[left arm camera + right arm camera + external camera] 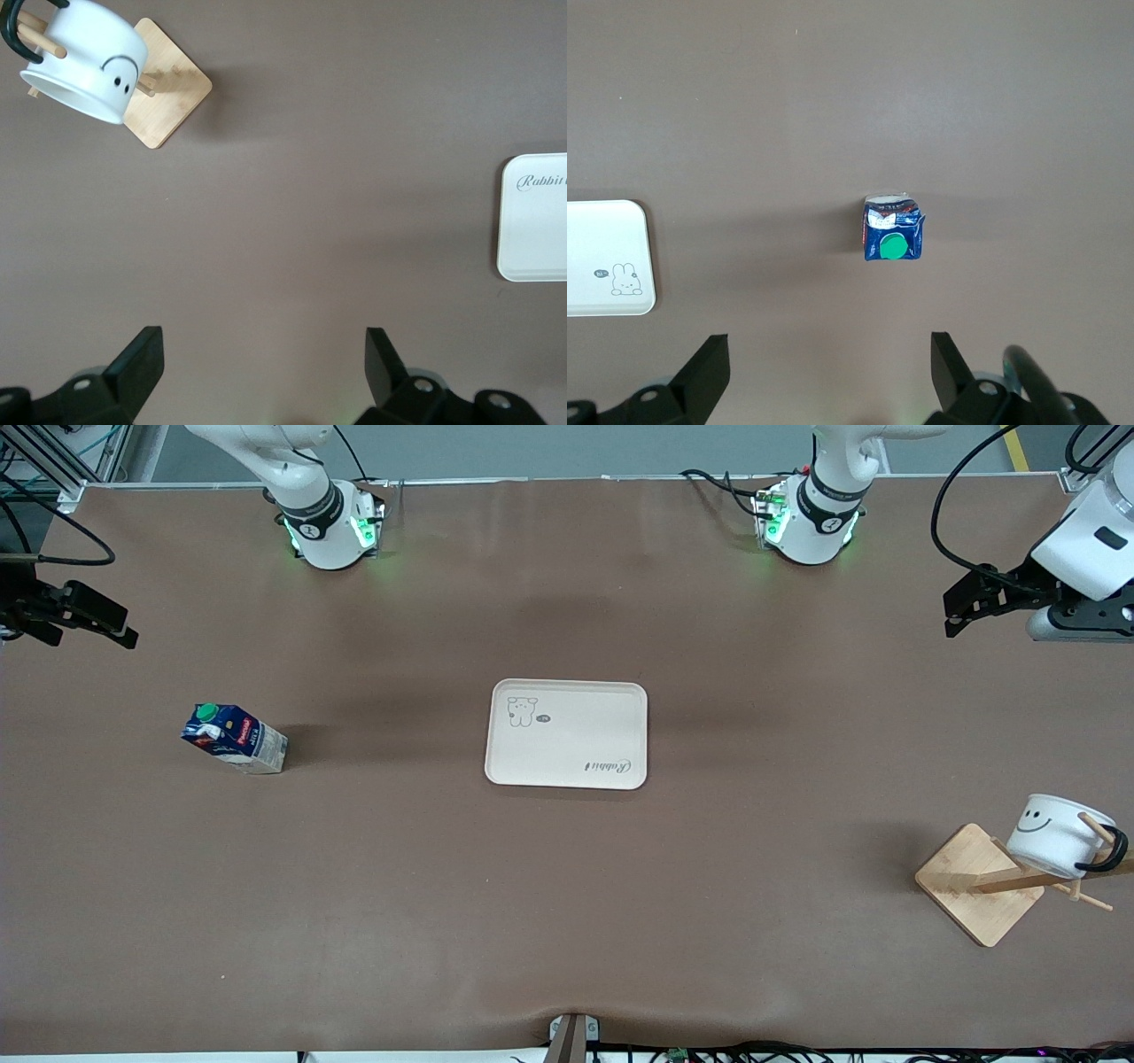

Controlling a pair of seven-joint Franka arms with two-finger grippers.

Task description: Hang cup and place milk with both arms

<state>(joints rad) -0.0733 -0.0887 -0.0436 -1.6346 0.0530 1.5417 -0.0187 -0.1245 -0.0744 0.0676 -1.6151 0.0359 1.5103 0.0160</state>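
Note:
The white cup point(1054, 834) with a black smiley and black loop handle hangs on a peg of a wooden rack point(983, 886) at the left arm's end of the table, near the front camera. It also shows in the left wrist view point(89, 62). The dark blue milk point(235, 737) with a green cap stands on the table at the right arm's end, and shows in the right wrist view point(892, 237). My left gripper point(961, 611) is open, empty and raised over the left arm's end. My right gripper point(111, 629) is open, empty and raised over the right arm's end.
A white tray point(567, 779) with a rabbit drawing lies at the middle of the brown table. Its edge shows in the left wrist view point(536, 257) and the right wrist view point(607, 301). Cables run along the table's edges.

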